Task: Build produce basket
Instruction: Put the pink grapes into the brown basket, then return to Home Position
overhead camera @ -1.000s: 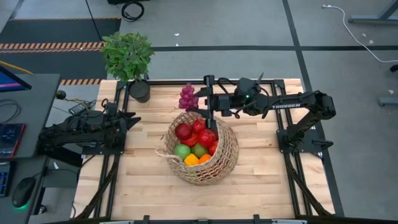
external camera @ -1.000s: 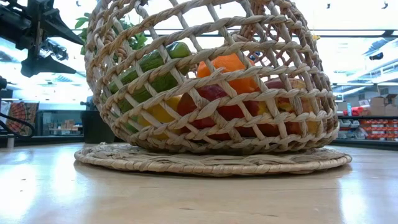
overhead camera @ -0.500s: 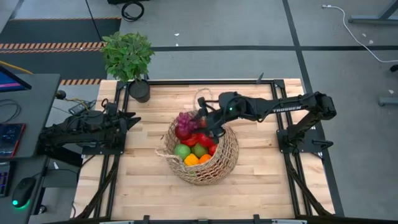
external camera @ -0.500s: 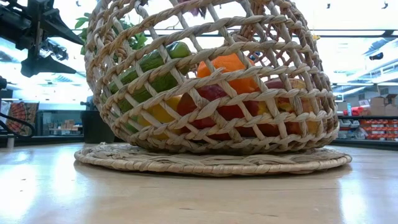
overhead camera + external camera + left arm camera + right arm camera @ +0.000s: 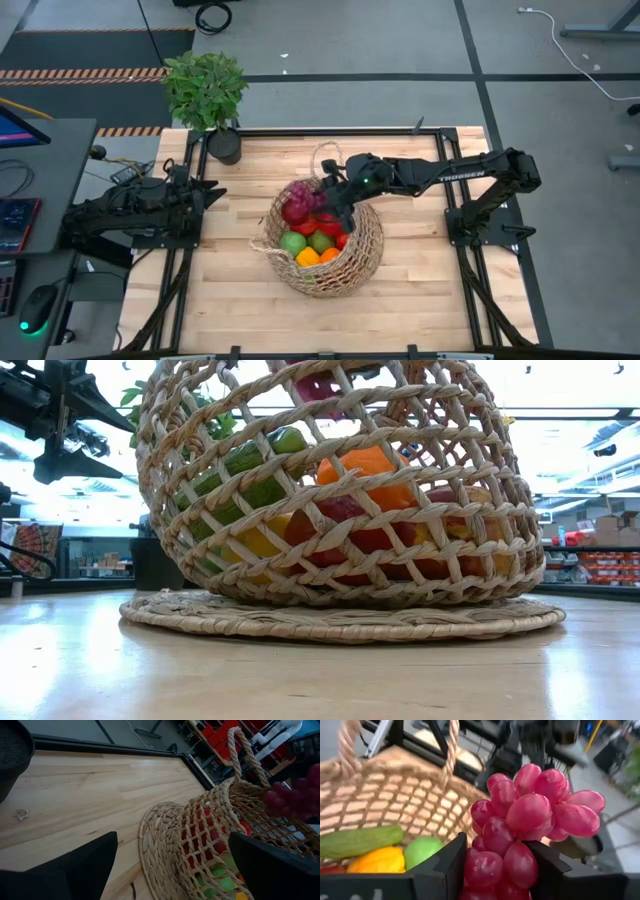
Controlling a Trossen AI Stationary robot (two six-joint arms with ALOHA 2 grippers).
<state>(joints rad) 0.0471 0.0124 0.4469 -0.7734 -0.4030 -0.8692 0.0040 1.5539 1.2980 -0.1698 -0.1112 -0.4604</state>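
most produce (image 5: 312, 240) already lies in the basket (image 5: 350, 262) at mid table (image 5: 420, 290), and the right pincer (image 5: 318, 199), clamped on the grapes (image 5: 527, 827), hangs over its rim for release, the left pincer (image 5: 205, 192) wide, waiting aside.

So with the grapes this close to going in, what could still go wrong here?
1. The right claw pinches the purple plastic grape bunch only at its lower end, so the bulk sticks out past the fingers and could slip early.
2. The tan open-weave wicker basket is already piled with fruit, so the grapes may roll off the heap.
3. A thin loop handle stands close to the right arm and might snag as it withdraws.
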